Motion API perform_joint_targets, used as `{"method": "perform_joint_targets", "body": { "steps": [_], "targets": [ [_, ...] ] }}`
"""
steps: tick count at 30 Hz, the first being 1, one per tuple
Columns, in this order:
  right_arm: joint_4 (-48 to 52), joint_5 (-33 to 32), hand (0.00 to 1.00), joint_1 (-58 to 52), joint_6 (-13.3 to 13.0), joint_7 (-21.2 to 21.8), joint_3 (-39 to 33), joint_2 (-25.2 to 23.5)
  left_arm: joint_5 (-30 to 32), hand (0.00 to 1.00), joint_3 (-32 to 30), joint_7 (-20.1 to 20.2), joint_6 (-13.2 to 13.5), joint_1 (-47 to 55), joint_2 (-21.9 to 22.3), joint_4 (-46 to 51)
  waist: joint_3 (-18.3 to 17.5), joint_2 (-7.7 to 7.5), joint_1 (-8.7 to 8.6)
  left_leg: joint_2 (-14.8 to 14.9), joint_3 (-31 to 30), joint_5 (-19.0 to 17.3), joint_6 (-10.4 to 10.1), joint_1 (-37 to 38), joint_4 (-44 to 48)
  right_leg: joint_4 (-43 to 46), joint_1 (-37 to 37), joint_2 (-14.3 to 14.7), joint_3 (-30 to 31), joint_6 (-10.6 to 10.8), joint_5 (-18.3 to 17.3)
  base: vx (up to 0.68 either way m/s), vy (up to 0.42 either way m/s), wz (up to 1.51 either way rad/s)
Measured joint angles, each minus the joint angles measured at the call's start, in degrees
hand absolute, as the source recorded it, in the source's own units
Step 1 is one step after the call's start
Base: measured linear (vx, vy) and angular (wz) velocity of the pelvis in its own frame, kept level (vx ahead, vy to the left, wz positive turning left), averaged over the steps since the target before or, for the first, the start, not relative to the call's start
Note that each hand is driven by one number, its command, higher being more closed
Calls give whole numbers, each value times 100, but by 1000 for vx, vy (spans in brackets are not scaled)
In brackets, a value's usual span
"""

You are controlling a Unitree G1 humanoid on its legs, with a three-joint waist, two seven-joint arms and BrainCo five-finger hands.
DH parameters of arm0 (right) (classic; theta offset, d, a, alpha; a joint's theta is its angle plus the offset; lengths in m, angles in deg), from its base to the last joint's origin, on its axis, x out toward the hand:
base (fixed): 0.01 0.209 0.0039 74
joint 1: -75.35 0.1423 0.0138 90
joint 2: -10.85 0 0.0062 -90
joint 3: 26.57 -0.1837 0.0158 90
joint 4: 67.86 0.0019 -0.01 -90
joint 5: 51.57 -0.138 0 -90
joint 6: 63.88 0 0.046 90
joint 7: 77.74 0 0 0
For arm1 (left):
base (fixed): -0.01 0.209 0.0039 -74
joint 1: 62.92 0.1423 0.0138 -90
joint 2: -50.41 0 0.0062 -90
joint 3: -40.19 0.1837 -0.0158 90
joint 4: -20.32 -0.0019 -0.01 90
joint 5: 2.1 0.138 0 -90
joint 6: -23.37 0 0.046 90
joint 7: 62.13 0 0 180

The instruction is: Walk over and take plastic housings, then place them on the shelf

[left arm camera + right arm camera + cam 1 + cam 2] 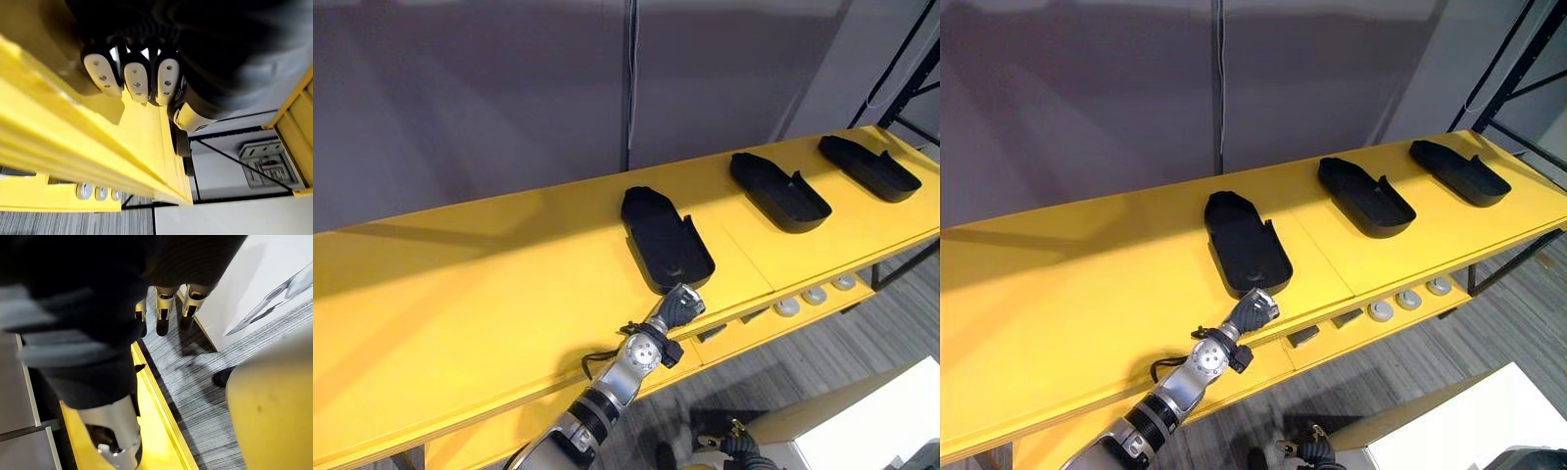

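Risk: left hand point(679, 305), empty and close to the nearest housing point(661, 240) near the front edge of the shelf point(460, 294), may drag it off on withdrawal.

Long yellow shelf point(460, 294) in front of me, flat top, running from my left away to my right. Three black plastic housings sit directly on the top, open side up, well apart in a row: near housing point(666, 240) with its near end close to the front edge, middle housing point(778, 191) further right, far housing point(868, 166) near the right end. The lower ledge point(1332, 345) under the front edge carries three round white parts point(1409, 299) side by side and two small dark pieces point(1302, 337) just left of them.
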Motion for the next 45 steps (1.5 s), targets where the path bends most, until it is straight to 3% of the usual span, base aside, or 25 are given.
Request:
{"method": "perform_joint_targets", "body": {
  "steps": [18, 21, 25, 29, 34, 39, 45],
  "targets": [
    [-46, -2, 0, 136, -1, -1, 4, 12, -38, 100, -437, -130, 46, -222, -84, -50, 144, 50, -138, 43, 6, -28, -41, 73, -26, -185, 142, 40, -4, -4, 75, 0, 0, 0],
    [-23, -2, 0, 135, -1, -1, 7, 15, -251, 100, -437, -88, 9, 158, -226, 676, 151, 68, -137, 45, -6, -26, -39, 74, -22, -183, 146, 37, -19, -3, 73, 5, -4, 2],
    [36, -2, 0, 50, -1, -1, 11, 41, -670, 100, -439, 32, 19, 633, -340, 1914, 153, 78, 12, 32, -119, -26, -39, 64, 22, -93, 151, 12, -68, 1, 2, 3, -9, 12],
    [83, -1, 0, -56, -1, 6, 40, 90, -1101, 100, -552, 128, 308, 1199, -501, 3610, 143, 82, 235, 23, -265, -47, -65, 80, 92, 289, 120, -9, -202, 15, -244, -11, -17, 21],
    [82, 1, 0, -123, -2, 17, 233, 188, -1535, 100, -1508, 51, 734, 1955, -505, 5149, 99, 86, 432, 7, -332, -62, -85, 68, 157, 348, 139, -37, -274, 15, -274, -12, -5, 9],
    [60, 2, 0, -218, -2, 11, 237, 178, -1818, 100, -3241, -550, 1118, 2950, -424, 6162, -40, 98, 597, -30, -640, -61, -82, 30, 258, 654, 141, -125, -585, 13, -509, -6, -17, 31],
    [19, 112, 0, -295, -2, -66, 407, 180, -1865, 100, -5275, -1454, 1308, 3950, -140, 6033, -162, 81, 801, -87, -986, -63, -86, -19, 356, 779, 248, -229, -968, 25, -652, -13, -15, 34]
  ]
}}
